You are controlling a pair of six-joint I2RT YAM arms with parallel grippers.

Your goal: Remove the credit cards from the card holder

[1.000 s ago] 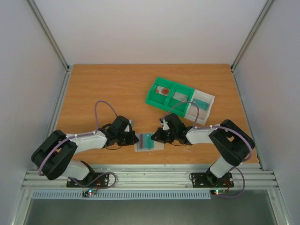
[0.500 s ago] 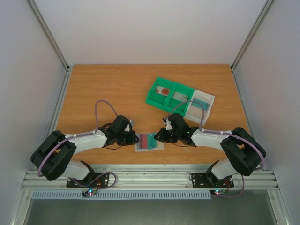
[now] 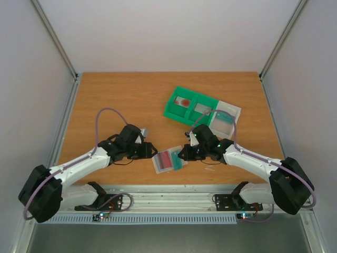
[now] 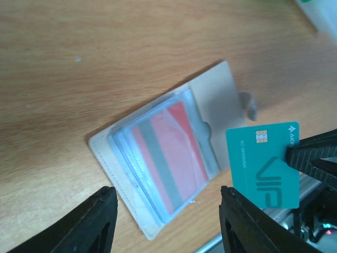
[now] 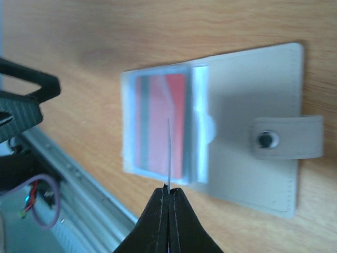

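1. Card holder (image 4: 221,89): it lies open and flat on the wood-grain table (image 4: 105,52), near the front edge, between the two arms. The outer panels are smooth beige with stitched edges. A short closure tab (image 5: 287,138) with a round snap sticks out from one side.

2. Contents: a stack of clear, glossy plastic sleeves (image 4: 122,150) sits on one panel. Through the top sleeve I see a red card (image 4: 168,153) with a grey stripe. It is inside the holder. I cannot tell whether further cards sit in the sleeves beneath it.

3. Right gripper (image 5: 168,188): the jaws are pressed together on a thin teal card (image 4: 263,163), pinched at one edge. This card is clear of the holder, held up above it. It is rigid and rectangular, with a metallic chip and large "VIP" lettering. The smaller print is not legible. In the right wrist view it appears edge-on, as a fine line only.

4. Left gripper (image 4: 167,195): the fingers are spread apart over the holder and grip nothing. The picture's lower edge cuts them off.

5. Background: a green tray (image 3: 192,104) adjoins a white tray (image 3: 236,113) farther back. Their contents are too small to identify.
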